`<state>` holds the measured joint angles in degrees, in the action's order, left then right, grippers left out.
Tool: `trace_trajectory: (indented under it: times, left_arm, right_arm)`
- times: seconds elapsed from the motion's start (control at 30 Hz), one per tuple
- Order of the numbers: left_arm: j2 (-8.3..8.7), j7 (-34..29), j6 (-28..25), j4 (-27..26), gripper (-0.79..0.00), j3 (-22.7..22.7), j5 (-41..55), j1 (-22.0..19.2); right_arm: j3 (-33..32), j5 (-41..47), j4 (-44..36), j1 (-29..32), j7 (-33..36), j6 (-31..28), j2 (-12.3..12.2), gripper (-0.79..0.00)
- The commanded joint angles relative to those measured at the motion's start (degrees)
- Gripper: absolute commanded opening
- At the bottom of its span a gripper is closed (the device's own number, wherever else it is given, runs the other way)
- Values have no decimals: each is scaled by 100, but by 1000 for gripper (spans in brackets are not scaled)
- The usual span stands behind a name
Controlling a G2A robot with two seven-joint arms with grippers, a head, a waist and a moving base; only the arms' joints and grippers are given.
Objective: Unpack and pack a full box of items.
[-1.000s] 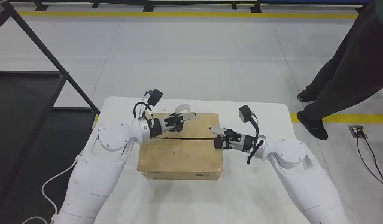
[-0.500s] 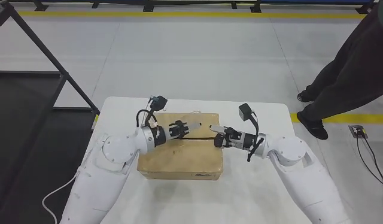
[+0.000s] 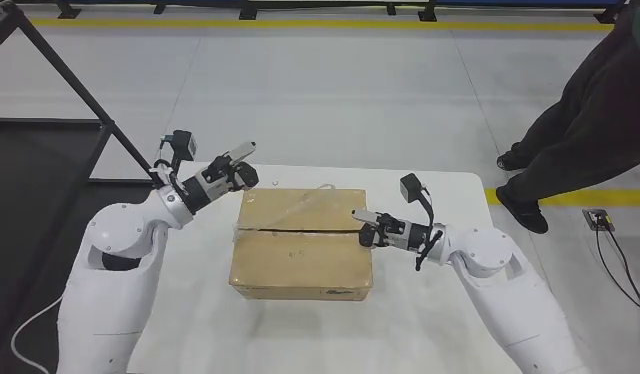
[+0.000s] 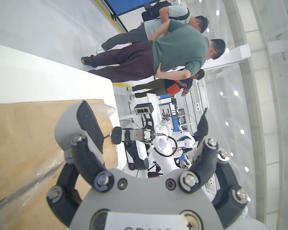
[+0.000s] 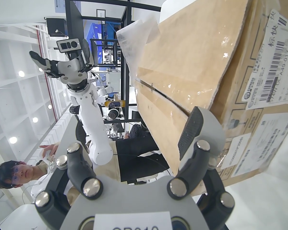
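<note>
Holds nothing in the left gripper [image 3: 243, 164], fingers spread wide, raised beyond the cardboard box's [image 3: 300, 259] far left corner. Shows the right gripper [image 3: 360, 227] likewise wide and empty at the closed box's right edge, mid-table [image 3: 400, 309].

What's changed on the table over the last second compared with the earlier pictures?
The left gripper came off the top seam of the cardboard box and swung back and outward, past the box's far left corner. It is open and empty. The right gripper stayed at the seam's right end, open. The box kept its place with its flaps shut.
</note>
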<state>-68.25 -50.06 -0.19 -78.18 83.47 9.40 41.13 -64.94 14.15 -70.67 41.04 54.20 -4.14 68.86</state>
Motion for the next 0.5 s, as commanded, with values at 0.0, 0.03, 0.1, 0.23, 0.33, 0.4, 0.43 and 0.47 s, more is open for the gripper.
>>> trace_trajectory:
  times: [0.0, 0.03, 0.1, 0.23, 0.33, 0.4, 0.43, 0.47]
  left_arm:
    - [4, 8, -36, 153, 0, -170, -287, -68]
    - [-4, 74, -67, 217, 0, -271, -395, -91]
    - [-34, 174, -81, 362, 0, -489, -494, -164]
    - [-106, 483, -110, 590, 0, -960, -822, -322]
    - [-167, 657, -74, 782, 0, -1307, -1067, -462]
    - [-207, 705, -44, 916, 0, -1511, -1180, -561]
    - [-226, 692, -41, 971, 0, -1592, -1182, -607]
    - [-243, 659, -40, 1014, 0, -1656, -1151, -643]
  right_arm:
    - [-2, 2, -9, 4, 1, 13, -3, 0]
    - [-4, 9, -11, 5, 6, 13, -4, 0]
    - [-2, 1, -14, 0, 14, 16, -6, 0]
    - [4, -10, -30, -8, 20, 38, -9, 0]
    - [1, -11, -42, 8, 17, 31, -13, 0]
    - [0, -13, -49, 21, 15, 26, -16, 0]
    - [-4, -8, -50, 27, 8, 24, -18, 0]
    - [-7, -6, -54, 35, 5, 21, -19, 0]
